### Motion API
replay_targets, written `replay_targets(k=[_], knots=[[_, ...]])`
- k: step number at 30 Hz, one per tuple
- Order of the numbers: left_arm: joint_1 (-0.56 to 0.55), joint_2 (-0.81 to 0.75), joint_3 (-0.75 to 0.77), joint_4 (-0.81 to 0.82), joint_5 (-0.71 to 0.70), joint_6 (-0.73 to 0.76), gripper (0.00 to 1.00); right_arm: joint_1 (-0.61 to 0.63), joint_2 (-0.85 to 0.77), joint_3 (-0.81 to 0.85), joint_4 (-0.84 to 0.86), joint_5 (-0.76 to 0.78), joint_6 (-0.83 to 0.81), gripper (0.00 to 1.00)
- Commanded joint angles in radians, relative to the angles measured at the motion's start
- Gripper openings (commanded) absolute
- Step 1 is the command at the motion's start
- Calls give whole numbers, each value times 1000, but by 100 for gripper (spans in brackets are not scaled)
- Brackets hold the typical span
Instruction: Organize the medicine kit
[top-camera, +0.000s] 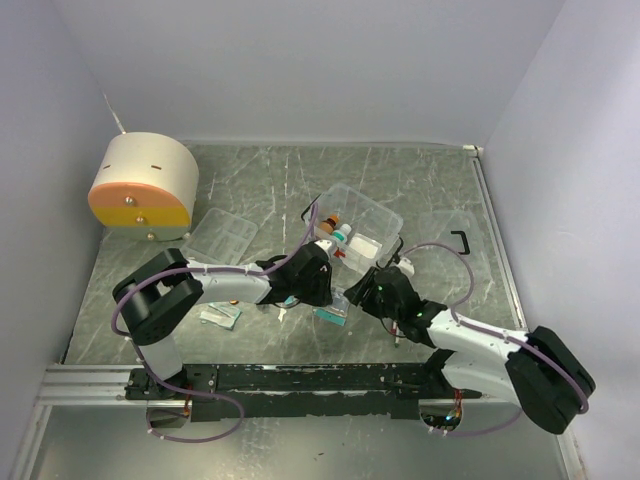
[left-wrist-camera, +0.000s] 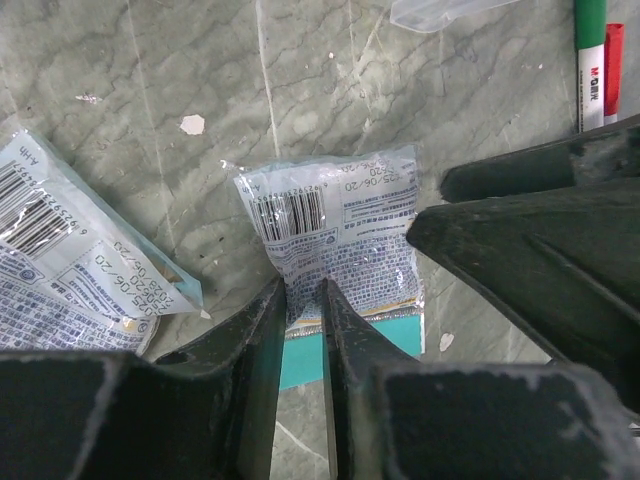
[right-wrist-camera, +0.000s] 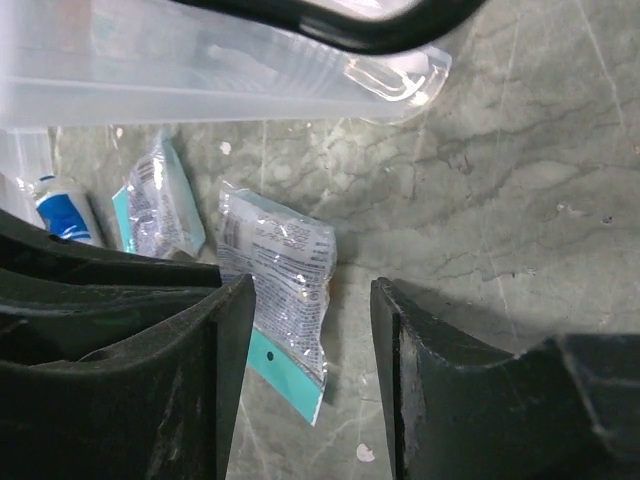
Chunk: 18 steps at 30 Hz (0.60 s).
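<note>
The left gripper (left-wrist-camera: 303, 290) is clamped on the teal end of a medicine sachet (left-wrist-camera: 335, 225) just short of the clear kit box (top-camera: 372, 205). The sachet's long axis runs straight out from the fingers, roughly toward the box. The right gripper (right-wrist-camera: 312, 300) hovers beside the box with fingers apart, over the same sachet (right-wrist-camera: 280, 265), which lies lengthwise between them, closer to one finger. The left arm looks better placed to load first.

This is looking like a robotics lab test cell: plain pale walls (top-camera: 300, 60) are boxing in a grey marbled table (top-camera: 250, 170) on three sides. A metal rail (top-camera: 90, 385) is running along the bottom of the frame, carrying a cabled left arm (top-camera: 220, 280) and right arm (top-camera: 480, 340).
</note>
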<state>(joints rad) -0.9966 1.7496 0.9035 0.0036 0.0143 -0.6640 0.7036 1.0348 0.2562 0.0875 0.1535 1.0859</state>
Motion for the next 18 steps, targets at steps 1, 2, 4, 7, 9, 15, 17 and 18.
replay_targets(k=[1, 2, 4, 7, 9, 15, 17, 18], knots=[[-8, 20, -37, -30, -23, 5, 29, 20, 59, -38, 128, 20, 63, 49], [-8, 20, -38, -26, -20, 3, 29, 30, 69, -44, 142, 22, 69, 48], [-9, 24, -39, -21, -16, 1, 29, 55, 90, -47, 161, 29, 80, 46], [-8, 32, -39, -22, -12, -2, 28, 89, 118, -41, 186, 49, 81, 43], [-8, 33, -41, -20, -11, -4, 28, 106, 136, -32, 202, 64, 77, 39], [-11, 21, -49, -20, -18, -13, 31, 124, 155, -2, 153, 126, 97, 21], [-10, 9, -58, -10, -15, -18, 33, 124, 148, 1, 129, 149, 107, 15], [-10, 3, -63, -5, -14, -21, 35, 124, 140, 2, 122, 156, 108, 12]])
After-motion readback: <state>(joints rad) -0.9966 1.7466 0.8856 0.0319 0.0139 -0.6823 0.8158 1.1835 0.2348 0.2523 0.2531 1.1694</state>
